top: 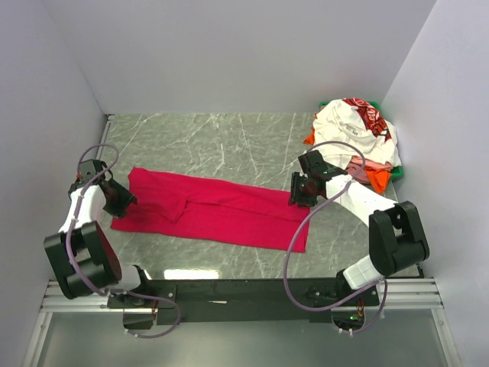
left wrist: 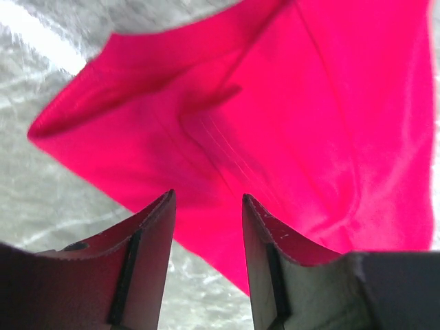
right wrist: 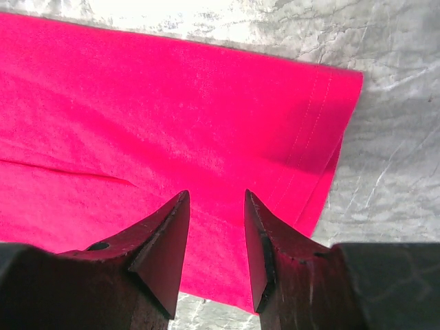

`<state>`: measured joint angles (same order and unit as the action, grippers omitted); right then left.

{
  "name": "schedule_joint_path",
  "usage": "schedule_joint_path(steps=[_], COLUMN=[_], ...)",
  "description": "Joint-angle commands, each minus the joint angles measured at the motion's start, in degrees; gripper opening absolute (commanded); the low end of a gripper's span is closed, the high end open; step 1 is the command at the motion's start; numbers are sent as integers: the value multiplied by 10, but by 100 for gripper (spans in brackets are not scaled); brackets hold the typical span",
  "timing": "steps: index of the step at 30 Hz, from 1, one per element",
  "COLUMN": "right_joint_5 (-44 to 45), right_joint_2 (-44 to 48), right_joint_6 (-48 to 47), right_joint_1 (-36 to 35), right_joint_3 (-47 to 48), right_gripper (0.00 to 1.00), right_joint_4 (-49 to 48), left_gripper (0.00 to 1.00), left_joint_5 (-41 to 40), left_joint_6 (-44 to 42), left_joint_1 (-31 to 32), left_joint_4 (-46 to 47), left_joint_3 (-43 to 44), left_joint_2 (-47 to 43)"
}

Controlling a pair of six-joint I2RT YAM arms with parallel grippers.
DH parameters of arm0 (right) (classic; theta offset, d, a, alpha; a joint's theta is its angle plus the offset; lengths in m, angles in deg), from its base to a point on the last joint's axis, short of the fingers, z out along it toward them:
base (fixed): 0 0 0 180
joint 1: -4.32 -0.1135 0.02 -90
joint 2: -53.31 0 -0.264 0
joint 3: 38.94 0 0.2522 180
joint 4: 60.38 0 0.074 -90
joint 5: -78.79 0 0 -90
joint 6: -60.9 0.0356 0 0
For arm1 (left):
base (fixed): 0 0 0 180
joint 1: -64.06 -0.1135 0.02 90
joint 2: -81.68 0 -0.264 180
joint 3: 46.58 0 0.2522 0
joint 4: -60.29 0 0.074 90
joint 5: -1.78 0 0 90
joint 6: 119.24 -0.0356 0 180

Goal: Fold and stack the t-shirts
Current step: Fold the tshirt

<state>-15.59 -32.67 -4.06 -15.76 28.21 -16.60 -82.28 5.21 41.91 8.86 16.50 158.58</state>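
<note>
Lying flat on the table (top: 229, 145), the crimson t-shirt (top: 221, 210) was flanked by both hands. The left hand (left wrist: 207, 194) was seen released; the right hand (right wrist: 216, 192) likewise.

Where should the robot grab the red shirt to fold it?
Probably its two short ends, from above: the red shirt lies flat in a long strip, and the open left gripper and right gripper each hang over one end.

White arms (top: 365, 200), black grippers (right wrist: 215, 201), looping purple cables (top: 289, 260).
</note>
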Motion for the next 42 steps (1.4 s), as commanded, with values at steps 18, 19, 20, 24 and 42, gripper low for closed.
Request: schedule_joint_path(steps=[18, 19, 20, 24, 42], right_joint_5=[-19, -18, -18, -19, -26], right_joint_2=[-75, -76, -77, -82, -96], right_joint_6=[-23, -23, -22, -19, -10], right_joint_1=[0, -1, -1, -1, 1], right_joint_3=[53, 53, 53, 52, 37], right_gripper=[45, 45, 45, 45, 45], right_joint_4=[3, 3, 3, 1, -11], left_gripper=[45, 44, 43, 38, 1], left_joint_5=[-4, -5, -5, 0, 16], left_joint_6=[-35, -36, -38, -40, -49], left_joint_1=[-21, -21, -21, -21, -21], left_joint_4=[80, 80, 81, 87, 57], left_joint_3=[38, 39, 41, 50, 53], left_joint_2=[115, 118, 120, 138, 114])
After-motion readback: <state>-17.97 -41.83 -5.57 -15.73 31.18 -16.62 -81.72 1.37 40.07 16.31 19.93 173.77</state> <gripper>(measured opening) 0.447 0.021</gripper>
